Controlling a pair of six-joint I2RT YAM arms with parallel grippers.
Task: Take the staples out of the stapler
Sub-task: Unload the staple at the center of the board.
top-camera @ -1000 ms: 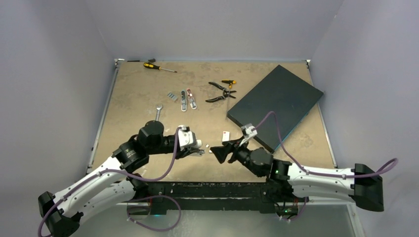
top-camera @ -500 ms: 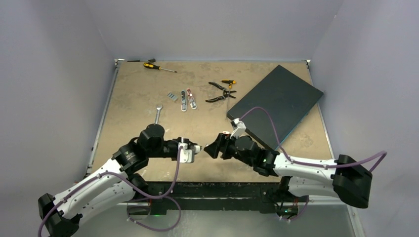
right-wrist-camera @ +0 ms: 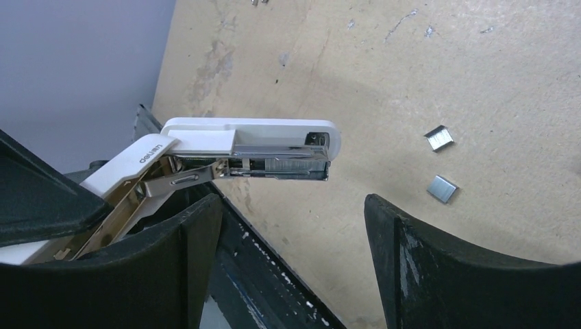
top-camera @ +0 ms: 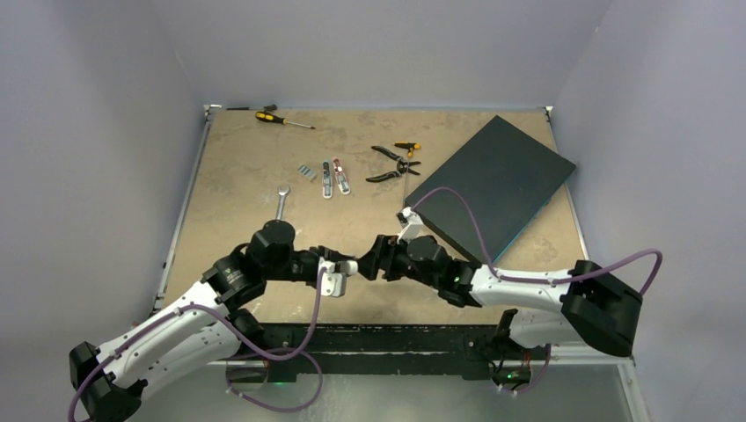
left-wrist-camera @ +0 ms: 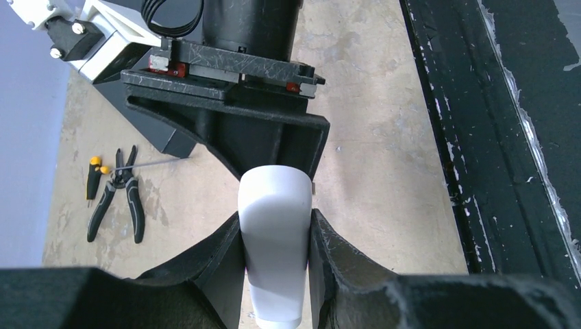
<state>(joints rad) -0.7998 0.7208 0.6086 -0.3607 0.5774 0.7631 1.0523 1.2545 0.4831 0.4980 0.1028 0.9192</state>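
My left gripper point(top-camera: 346, 266) is shut on the white stapler point(left-wrist-camera: 274, 253) and holds it just above the table near the front edge. In the right wrist view the stapler point(right-wrist-camera: 250, 145) is hinged open, its metal magazine showing under the white top. My right gripper point(top-camera: 373, 258) is open and empty, facing the stapler's open end at close range without touching it. Two small silvery staples point(right-wrist-camera: 438, 137) lie loose on the table below, the second block point(right-wrist-camera: 442, 188) close by.
A dark board point(top-camera: 493, 180) lies at the right. Black pliers point(top-camera: 393, 163) and a yellow screwdriver point(top-camera: 283, 120) lie at the back. A wrench point(top-camera: 281, 200) and small grey pieces point(top-camera: 306, 170) lie left of centre. The black front edge point(left-wrist-camera: 473, 137) is close.
My right gripper has swung left and forward, nearing the stapler's open end. My left gripper has turned and shifted slightly, still holding the stapler.
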